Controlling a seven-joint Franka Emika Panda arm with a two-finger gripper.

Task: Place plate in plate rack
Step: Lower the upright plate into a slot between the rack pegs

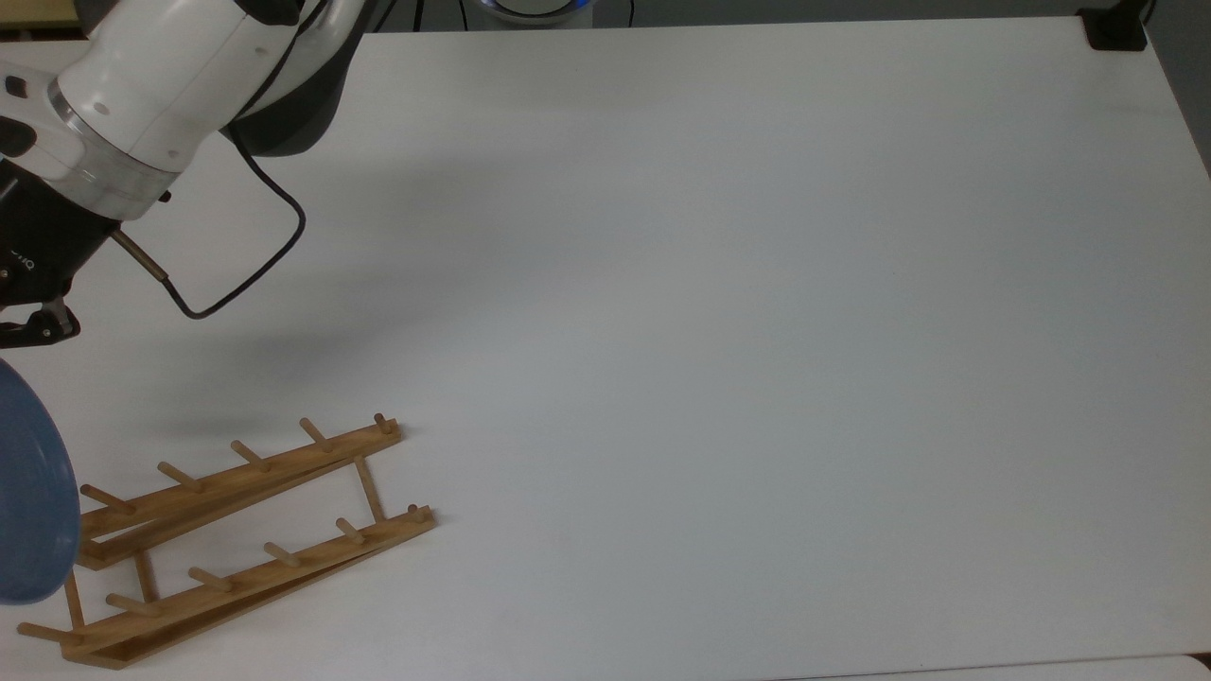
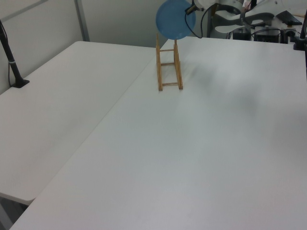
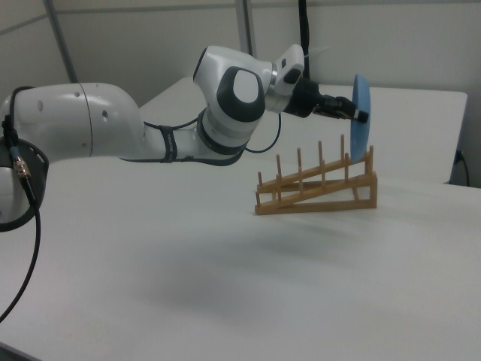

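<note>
Plate (image 3: 361, 124), one in number, light blue, round, shallow and glossy, is held on edge in the air above the high end of the rack (image 3: 319, 186), at the right view's right; whether its lower edge touches the rack cannot be told. It is clamped at its rim by the gripper (image 3: 359, 116), the fingers closed on it from the right view's left. In the top view the plate (image 1: 33, 492) is cut by the frame's left edge and overlaps the rack's (image 1: 236, 539) left end; in the left view the plate (image 2: 175, 19) is seen face-on above the rack's (image 2: 169, 67) far end. One rack is present, of light-brown wood: two long parallel rails joined by thin crossbars, sloping upward toward the plate's end, each rail carrying a row of upright round pegs, five being counted on the upper rail and six on the lower in the top view. No plate stands between the pegs. The rack rests on a plain white matte table (image 1: 719, 312). A black cable (image 1: 248, 274) loops from the white arm (image 3: 113, 124).
</note>
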